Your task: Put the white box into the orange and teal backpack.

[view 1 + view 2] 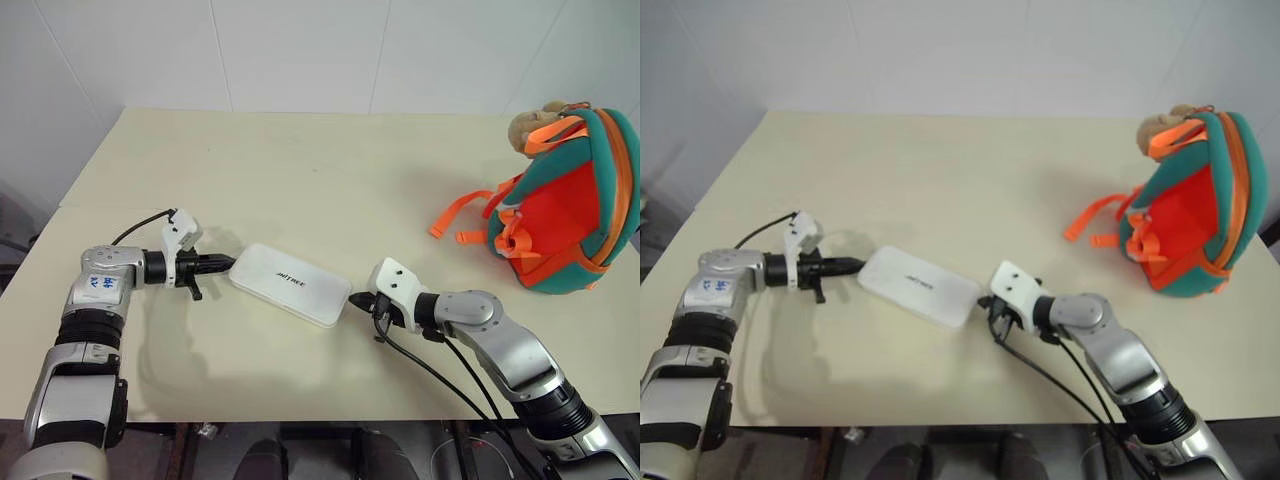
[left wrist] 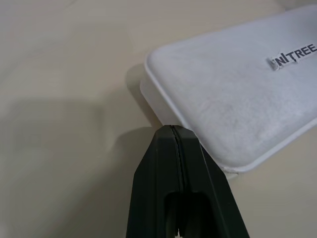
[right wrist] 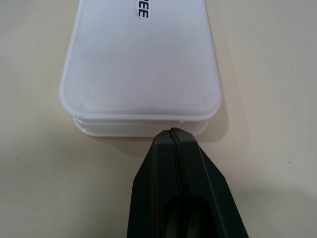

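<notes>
Both jaws are fully closed, holding nothing: left gripper [image 1: 226, 264] and right gripper [image 1: 361, 301] flank opposite ends of the white box [image 1: 290, 283]; orange and teal backpack [image 1: 560, 215] stands well apart.

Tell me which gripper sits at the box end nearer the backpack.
The right gripper, shut at the white box's end facing the orange and teal backpack. The left gripper, also shut, is at the opposite end, farther from it.

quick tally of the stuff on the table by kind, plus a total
white box: 1
orange and teal backpack: 1
plush charm on the backpack: 1
Total: 3
</notes>
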Controlling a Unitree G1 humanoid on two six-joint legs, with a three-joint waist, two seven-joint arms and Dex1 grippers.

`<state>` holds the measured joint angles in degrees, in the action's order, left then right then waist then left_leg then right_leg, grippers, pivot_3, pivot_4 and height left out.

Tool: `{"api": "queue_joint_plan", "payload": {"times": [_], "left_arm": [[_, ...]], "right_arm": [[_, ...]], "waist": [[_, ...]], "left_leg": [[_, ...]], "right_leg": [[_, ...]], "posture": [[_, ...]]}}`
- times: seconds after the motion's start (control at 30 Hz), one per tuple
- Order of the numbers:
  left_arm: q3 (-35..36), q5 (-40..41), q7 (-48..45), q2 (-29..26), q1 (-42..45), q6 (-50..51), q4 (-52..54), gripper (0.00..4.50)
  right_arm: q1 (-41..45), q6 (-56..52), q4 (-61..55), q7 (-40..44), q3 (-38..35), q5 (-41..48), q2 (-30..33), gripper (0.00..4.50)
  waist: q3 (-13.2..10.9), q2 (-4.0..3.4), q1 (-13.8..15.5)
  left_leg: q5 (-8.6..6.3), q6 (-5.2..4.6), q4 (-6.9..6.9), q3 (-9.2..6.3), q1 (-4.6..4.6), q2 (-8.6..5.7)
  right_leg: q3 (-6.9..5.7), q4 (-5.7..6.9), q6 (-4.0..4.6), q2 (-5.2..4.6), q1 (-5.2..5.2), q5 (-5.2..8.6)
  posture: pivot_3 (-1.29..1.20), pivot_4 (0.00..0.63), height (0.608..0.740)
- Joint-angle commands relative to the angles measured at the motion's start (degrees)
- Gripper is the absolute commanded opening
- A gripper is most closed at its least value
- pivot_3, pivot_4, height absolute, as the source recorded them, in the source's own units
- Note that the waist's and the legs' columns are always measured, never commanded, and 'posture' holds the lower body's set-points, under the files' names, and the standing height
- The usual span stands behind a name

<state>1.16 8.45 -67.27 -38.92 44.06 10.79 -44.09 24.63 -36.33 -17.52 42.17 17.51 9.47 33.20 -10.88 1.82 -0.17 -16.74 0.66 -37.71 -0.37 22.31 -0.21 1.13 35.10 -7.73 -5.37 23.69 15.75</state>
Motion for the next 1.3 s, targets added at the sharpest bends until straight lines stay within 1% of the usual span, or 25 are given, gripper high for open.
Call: {"api": "queue_joint_plan", "payload": {"times": [0.03,0.2,0.37,0.53,0.7,0.93,1.13,1.3], "left_arm": [[-0.3,-0.3,-1.0,0.3,1.1,-1.5,-1.2,0.0],[-1.1,0.1,-2.8,1.7,1.6,-1.8,-0.5,0.0],[-2.0,0.6,-4.7,1.6,0.1,0.1,4.5,0.0],[-3.1,1.9,-6.1,0.9,-3.7,4.6,13.9,0.0],[-3.6,4.7,-5.7,0.6,-11.1,13.4,29.2,0.0],[-4.3,7.0,-3.7,0.1,-19.5,22.6,43.8,0.0],[-4.7,7.7,-1.7,0.4,-22.1,26.4,49.3,0.0],[-4.9,7.9,-1.2,0.7,-22.3,26.9,49.8,0.0]], "right_arm": [[0.4,0.5,-1.5,0.4,-1.8,-0.1,0.6,0.12],[0.8,0.3,-1.7,0.7,-1.6,0.0,0.7,0.12],[1.4,0.0,-2.5,1.3,-1.2,0.4,0.6,0.12],[1.4,-0.3,-3.3,2.2,-1.1,0.5,1.0,0.12],[0.5,0.0,-4.4,3.5,-1.5,0.6,2.8,0.12],[-0.7,1.1,-4.4,5.7,-2.7,0.1,5.7,0.12],[-2.4,0.1,-6.7,7.0,-3.7,0.7,7.5,0.12],[-5.4,-2.1,-10.5,7.4,-4.8,1.7,8.9,0.12]], "waist": [[0.0,0.0,0.0],[0.0,0.0,0.0],[0.0,0.0,0.1],[0.0,0.0,0.0],[0.0,0.0,0.0],[0.0,-0.02,0.0],[0.0,-0.02,0.1],[0.0,-0.02,0.1]], "left_leg": [[0.0,0.0,0.0,0.0,0.0,0.0],[0.0,0.0,0.0,0.0,0.0,-0.01],[0.0,0.0,0.0,0.0,0.0,-0.01],[0.0,0.0,0.03,0.0,0.0,0.0],[0.0,0.0,0.08,-0.05,0.0,0.03],[-0.01,0.0,0.08,-0.46,-0.04,0.02],[-0.01,0.0,0.08,-0.49,-0.05,0.02],[-0.01,0.0,0.11,-0.51,-0.06,0.01]], "right_leg": [[0.0,0.0,0.0,0.0,0.0,0.0],[0.0,-0.01,0.0,-0.02,-0.01,0.0],[-0.01,-0.01,0.0,-0.02,-0.01,0.0],[0.0,-0.04,0.0,-0.03,0.0,0.0],[0.04,-0.04,0.01,-0.05,0.0,0.0],[0.07,-0.07,0.04,-0.1,-0.01,0.02],[0.05,-0.18,0.06,-0.14,-0.02,0.03],[0.03,-0.22,0.09,-0.14,-0.02,0.05]], "posture": [[0.0,0.15,0.74],[0.0,0.15,0.74],[0.0,0.15,0.74],[0.0,0.15,0.74],[0.0,0.15,0.74],[0.0,0.15,0.74],[0.0,0.15,0.74],[0.0,0.15,0.74]]}}
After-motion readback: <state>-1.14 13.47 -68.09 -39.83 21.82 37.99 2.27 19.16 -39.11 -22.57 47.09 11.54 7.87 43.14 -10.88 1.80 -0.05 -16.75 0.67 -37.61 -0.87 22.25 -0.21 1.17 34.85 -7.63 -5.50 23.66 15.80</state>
